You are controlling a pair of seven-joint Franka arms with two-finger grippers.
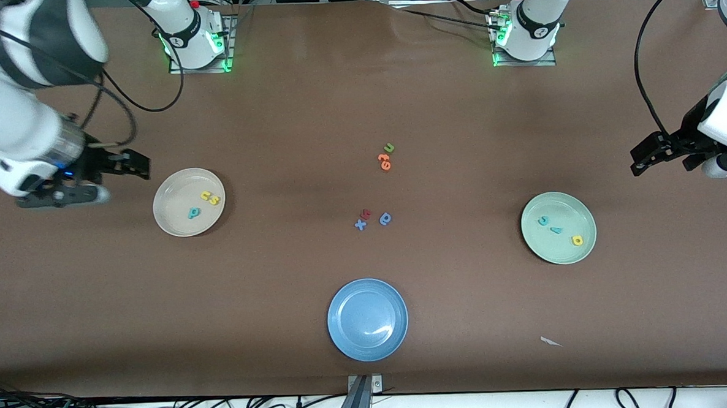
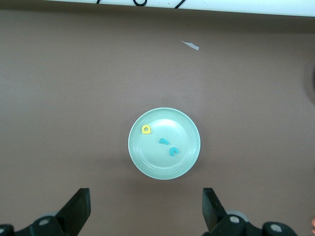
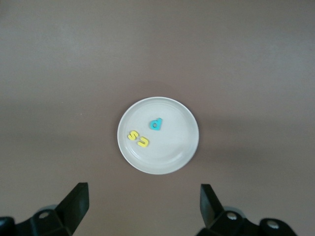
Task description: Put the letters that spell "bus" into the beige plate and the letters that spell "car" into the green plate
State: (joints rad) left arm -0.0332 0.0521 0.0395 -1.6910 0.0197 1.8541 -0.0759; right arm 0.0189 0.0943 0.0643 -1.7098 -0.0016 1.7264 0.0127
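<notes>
1. I am seeing bare table (image 1: 310, 108) lying open around my beige plate (image 1: 174, 221) and green plate (image 1: 577, 253).
2. Loose letters (image 1: 386, 157) are cluttering the table's middle.
3. A blue plate (image 1: 368, 345) is sitting near the camera-side edge.

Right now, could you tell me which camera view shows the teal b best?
The right wrist view: the teal b lies central in the beige plate, seen from straight above. The front view shows it tiny; the left wrist view misses it.

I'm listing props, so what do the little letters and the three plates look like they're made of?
The letters look like matte foam: thick, flat-cut, no shine. The beige plate, green plate and blue plate look smooth and glossy, glazed ceramic or hard plastic; the blue one shows a bright highlight.
</notes>
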